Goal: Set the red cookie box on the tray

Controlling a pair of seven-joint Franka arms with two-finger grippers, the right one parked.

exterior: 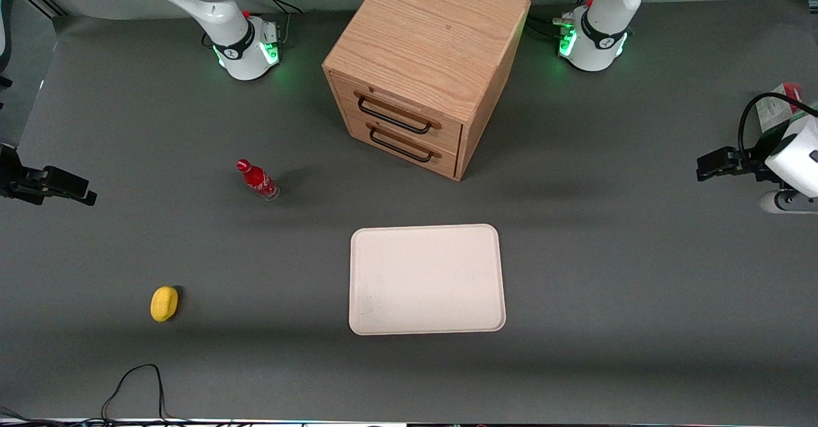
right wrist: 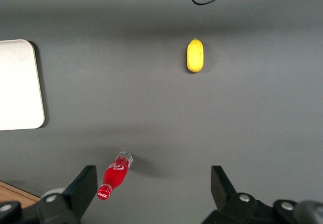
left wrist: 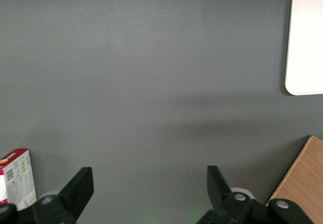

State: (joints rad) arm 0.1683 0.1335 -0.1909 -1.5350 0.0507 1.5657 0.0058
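Red cookie box: at the working arm's end of the table, well apart from the tray
Tray: nearest the front camera, bare
Gripper: fingers spread, holding nothing, beside the box

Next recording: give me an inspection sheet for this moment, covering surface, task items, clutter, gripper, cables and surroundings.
Surface: dark grey table, matte.
Job's things: tray bare, nearer the front camera than the wooden cabinet; red cookie box at the working arm's end of the table, apart from the tray.
Clutter: small red bottle standing; yellow object, both toward the parked arm's end.
Grippers: gripper open, holding nothing, above the table beside the box.
Cables: black loop at the near table edge.
Surroundings: two white robot arms with green lights at the far table edge.
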